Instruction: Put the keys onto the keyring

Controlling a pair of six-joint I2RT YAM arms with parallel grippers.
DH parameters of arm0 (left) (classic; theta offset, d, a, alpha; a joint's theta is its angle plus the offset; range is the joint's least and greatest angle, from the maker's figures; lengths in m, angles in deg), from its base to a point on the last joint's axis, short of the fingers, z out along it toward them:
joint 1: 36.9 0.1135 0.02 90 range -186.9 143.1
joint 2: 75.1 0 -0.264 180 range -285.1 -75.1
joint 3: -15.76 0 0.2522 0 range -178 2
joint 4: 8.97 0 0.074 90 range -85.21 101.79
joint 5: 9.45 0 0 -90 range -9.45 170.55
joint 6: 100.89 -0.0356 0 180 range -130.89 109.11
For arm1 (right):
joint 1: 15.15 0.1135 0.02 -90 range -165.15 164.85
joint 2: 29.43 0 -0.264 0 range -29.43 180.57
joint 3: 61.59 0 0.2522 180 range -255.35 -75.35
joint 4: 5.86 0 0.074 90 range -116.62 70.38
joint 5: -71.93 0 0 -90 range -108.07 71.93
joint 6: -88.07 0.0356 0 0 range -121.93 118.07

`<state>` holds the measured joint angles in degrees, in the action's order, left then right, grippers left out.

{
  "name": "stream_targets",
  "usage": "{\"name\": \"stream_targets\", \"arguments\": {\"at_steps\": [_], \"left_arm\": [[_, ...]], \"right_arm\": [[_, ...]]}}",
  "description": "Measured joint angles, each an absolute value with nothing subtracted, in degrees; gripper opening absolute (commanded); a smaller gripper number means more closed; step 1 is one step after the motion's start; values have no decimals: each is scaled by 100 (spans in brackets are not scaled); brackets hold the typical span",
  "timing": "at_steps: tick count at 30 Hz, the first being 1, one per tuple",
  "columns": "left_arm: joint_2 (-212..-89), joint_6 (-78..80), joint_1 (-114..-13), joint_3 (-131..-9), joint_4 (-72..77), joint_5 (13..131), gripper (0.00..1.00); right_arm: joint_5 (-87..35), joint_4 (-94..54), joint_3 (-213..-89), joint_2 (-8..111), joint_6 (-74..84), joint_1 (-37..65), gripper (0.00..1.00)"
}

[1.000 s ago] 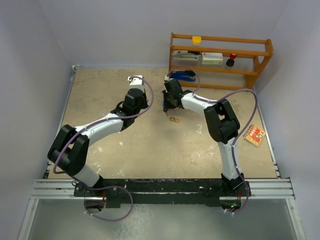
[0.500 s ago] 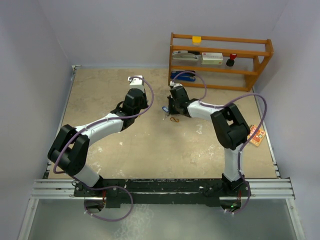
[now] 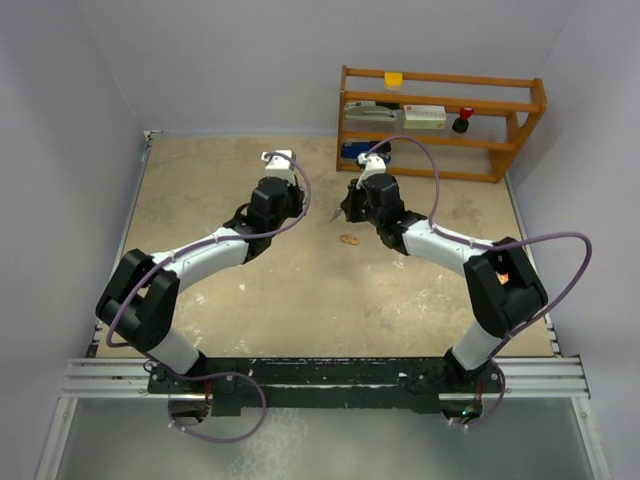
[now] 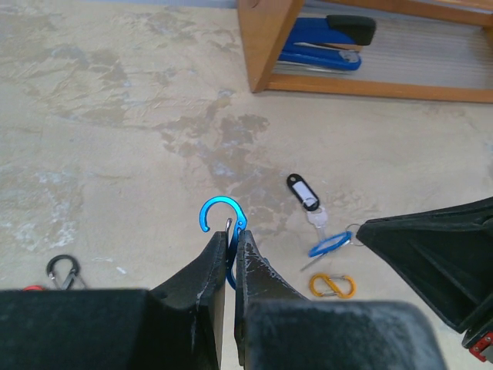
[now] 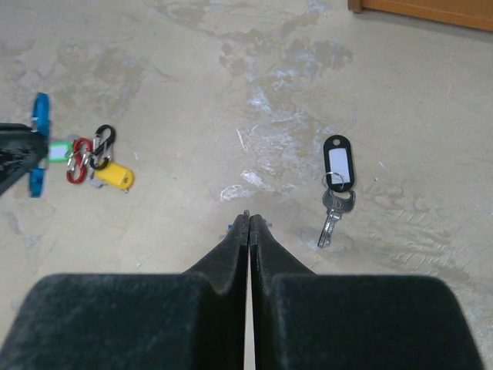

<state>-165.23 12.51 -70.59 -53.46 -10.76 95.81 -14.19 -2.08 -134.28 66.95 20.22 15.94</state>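
Note:
My left gripper (image 4: 229,233) is shut on the keyring, a blue carabiner (image 4: 219,210) whose hook sticks up past the fingertips. Close to its right, my right gripper (image 5: 248,218) is shut on the ring of a blue key (image 4: 330,243), which hangs from its tip. A black key with a white label (image 5: 339,163) and its silver blade lie on the table just beyond. In the right wrist view a green key (image 5: 58,151) and a yellow key (image 5: 114,176) lie by the left gripper. From above, both grippers (image 3: 297,213) (image 3: 343,213) meet mid-table.
An orange S-hook (image 4: 333,286) lies below the blue key. Red (image 5: 77,160) and black (image 5: 103,146) S-hooks lie beside the yellow key. A wooden rack (image 3: 440,110) with a blue stapler (image 4: 323,42) stands at the back right.
The right gripper has shut on the blue key and shifted slightly right, with its elbow swinging out to the right. The left arm has moved slightly right with the carabiner.

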Motion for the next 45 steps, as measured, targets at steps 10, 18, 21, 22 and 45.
{"name": "stream_targets", "arguments": {"at_steps": [10,18,21,22,45], "left_arm": [[-16525,1224,-7501,-5349,-1334,9459,0],[-16525,1205,-7523,-5349,-1439,9468,0],[-16525,1187,-7549,-5349,-1448,9485,0],[-16525,1165,-7567,-5349,-1450,9513,0],[-16508,639,-7794,-5165,-1839,9636,0]], "right_arm": [[-1942,400,-12851,5973,1980,1594,0],[-2442,752,-12781,5600,1978,1594,0],[-2650,756,-12781,5600,1991,1594,0],[-2702,754,-12781,5600,1996,1594,0],[-3225,678,-12786,5757,2129,1594,0]]}}
